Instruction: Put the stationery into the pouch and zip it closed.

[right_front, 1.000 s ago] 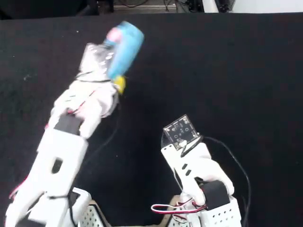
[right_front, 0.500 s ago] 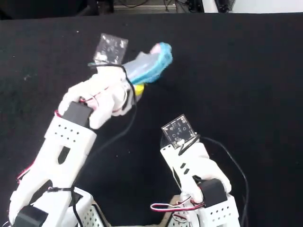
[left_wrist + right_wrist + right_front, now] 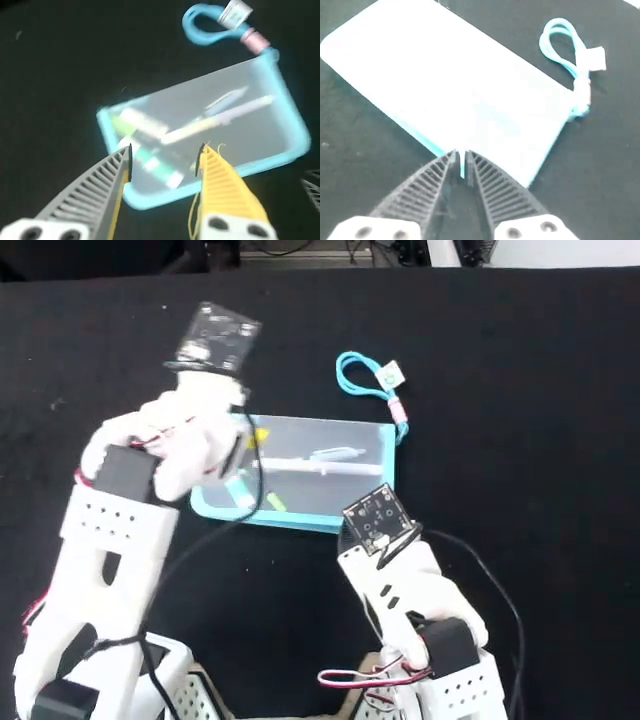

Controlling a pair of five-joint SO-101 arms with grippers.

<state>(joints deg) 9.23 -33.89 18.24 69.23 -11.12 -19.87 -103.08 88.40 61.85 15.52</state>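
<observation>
My left pincer (image 3: 162, 160) hangs with its fingers apart just above one short end of the pouch (image 3: 345, 490). My right pincer (image 3: 461, 157) has its fingers drawn together at the pouch's long near edge. The clear, blue-rimmed pouch lies flat on the black table (image 3: 520, 440), with the stationery (image 3: 215, 120) showing through its face and its blue strap (image 3: 358, 380) curled on the cloth by a far corner. Beyond the table's far edge runs a thin strip of room with dark cables (image 3: 300, 250) and a pale patch (image 3: 560, 250).
</observation>
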